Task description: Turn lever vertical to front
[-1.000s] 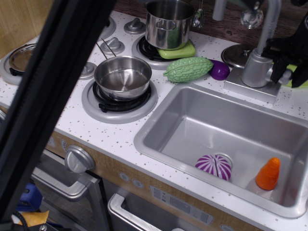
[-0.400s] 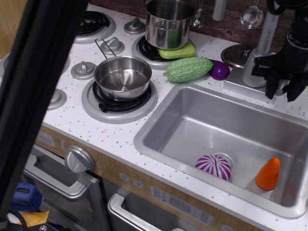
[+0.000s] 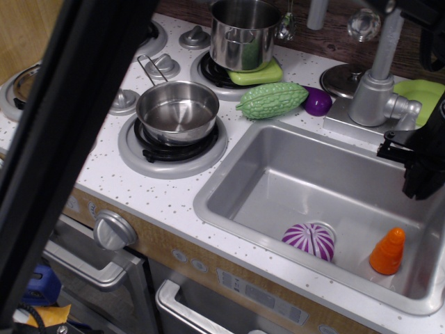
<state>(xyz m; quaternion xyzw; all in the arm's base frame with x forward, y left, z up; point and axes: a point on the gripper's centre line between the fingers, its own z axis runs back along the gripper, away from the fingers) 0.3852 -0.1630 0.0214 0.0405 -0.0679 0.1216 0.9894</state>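
- no readable text, label, brand, number or sign anywhere in the view.
- pale round marks on the wooden front panel (image 3: pixel 188 259) under the counter edge: too small and blurred to read, cannot tell if they carry symbols.
- light rectangular strip (image 3: pixel 261 296) lower on the same panel: faint marks only, not legible.
- both steel pots, the round grey knob (image 3: pixel 113 230) and the sink (image 3: pixel 229 188) show bare surfaces with no printing.

Silver lever (image 3: pixel 405 107) beside faucet body
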